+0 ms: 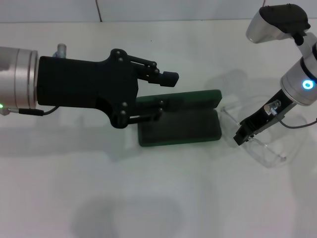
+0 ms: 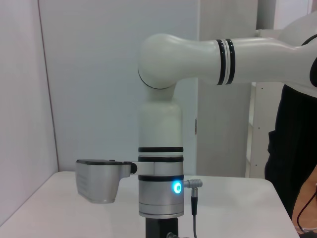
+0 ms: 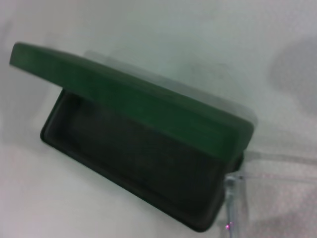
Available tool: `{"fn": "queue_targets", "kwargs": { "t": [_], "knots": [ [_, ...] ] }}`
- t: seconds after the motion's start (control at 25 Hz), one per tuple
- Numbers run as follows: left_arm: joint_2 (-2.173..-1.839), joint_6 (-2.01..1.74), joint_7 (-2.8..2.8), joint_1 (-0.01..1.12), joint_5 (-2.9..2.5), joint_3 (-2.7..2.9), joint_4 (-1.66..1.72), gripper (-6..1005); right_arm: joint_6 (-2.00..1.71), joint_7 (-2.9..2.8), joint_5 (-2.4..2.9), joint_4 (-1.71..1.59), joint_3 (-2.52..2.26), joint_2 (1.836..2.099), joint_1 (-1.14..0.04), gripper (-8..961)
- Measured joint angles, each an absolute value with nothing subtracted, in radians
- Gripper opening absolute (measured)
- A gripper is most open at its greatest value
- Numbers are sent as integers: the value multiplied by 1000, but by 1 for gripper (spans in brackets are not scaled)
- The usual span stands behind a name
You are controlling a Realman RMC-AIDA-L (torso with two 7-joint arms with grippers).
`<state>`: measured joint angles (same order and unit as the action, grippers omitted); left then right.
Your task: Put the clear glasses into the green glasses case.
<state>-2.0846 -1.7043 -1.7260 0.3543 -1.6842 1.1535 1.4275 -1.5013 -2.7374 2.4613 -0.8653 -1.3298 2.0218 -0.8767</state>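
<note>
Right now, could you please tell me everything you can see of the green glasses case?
The dark green, hard-looking oblong clamshell glasses case with rounded corners lies on the white table, open: its lid is raised at the far long side, over a dark, empty interior. The left end effector reaches in over its left end, its fingers well above the lid. The clear plastic glasses lie just beyond its right end; whether they touch is unclear.
</note>
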Motion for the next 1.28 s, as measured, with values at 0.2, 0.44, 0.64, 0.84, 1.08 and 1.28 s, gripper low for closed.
{"fn": "queue_targets", "kwargs": {
  "t": [0.2,0.44,0.64,0.84,1.08,1.28],
  "knots": [
    [-2085,-1704,-1729,352,-1684,1152,1427,399,-1526,-2711,2434,-905,-1329,2017,-852,191],
    [-2085,-1704,-1731,353,-1672,1151,1424,399,-1621,-2662,2416,-969,-1275,2016,-818,158],
    [-2086,-1704,-1731,352,-1621,1151,1405,398,-1658,-2603,2392,-993,-1222,2013,-772,145],
    [-2087,-1703,-1732,351,-1584,1144,1363,398,-1731,-2520,2383,-1028,-1117,2012,-729,142],
    [-2086,-1703,-1732,363,-1512,1121,1281,398,-1800,-2452,2235,-1129,-1072,1992,-630,135],
    [-2087,-1703,-1733,364,-1494,1108,1278,398,-1893,-2308,2078,-1185,-893,2004,-555,125]
  ]
}}
